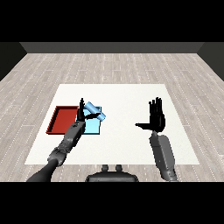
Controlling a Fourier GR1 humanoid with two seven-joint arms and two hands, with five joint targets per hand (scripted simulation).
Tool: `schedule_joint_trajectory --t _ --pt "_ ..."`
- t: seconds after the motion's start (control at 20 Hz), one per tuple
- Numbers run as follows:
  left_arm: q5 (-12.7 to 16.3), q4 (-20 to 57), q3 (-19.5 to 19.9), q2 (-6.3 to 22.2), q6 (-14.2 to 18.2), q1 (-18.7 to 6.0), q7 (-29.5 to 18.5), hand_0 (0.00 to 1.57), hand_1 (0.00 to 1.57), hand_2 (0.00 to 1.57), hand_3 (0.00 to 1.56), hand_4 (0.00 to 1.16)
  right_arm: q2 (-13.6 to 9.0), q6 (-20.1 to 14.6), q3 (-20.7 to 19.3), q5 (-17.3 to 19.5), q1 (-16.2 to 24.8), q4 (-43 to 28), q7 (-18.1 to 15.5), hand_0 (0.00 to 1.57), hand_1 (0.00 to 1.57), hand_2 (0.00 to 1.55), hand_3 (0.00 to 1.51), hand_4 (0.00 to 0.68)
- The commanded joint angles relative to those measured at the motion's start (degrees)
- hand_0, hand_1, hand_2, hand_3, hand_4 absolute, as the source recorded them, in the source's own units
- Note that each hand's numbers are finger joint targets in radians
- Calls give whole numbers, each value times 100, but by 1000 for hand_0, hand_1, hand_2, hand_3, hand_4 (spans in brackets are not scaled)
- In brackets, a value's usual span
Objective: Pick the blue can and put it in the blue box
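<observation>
Since the task comes down to letting the blue can [95,111] land inside the blue tray [93,126], what matters is how the can lies against the left hand [82,114] and the tray beneath; the can sits at the hand's right side, touching or just beside its fingers and thumb, tilted with its long axis running from upper left to lower right across the tray's far edge; the left hand's fingers point straight up with the thumb stretched toward the can, so it looks open, though whether the thumb is pinching the can against the palm I cannot tell; whether the can is in the air or propped on the tray's rim is also unclear; the red tray [61,119] lies touching the blue one on its left, away from the can; the right hand [156,117] stands well apart over the white table [127,144], fingers straight, thumb out, carrying nothing; the left arm is plainly the nearer one, and I judge the can is close to release or just freed over the blue tray.
</observation>
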Motion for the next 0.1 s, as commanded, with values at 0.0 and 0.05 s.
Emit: schedule_joint_trajectory --t 0.0,0.05 --pt "179 -1050 -13 62 -1053 490 -740 0 0 0 0 0 -26 -17 129 183 162 15 11 0 0 0 0 0" --pt "205 -1304 -13 81 -1070 652 -845 0 0 0 0 0 -151 145 103 131 333 -5 55 0 0 0 0 0"
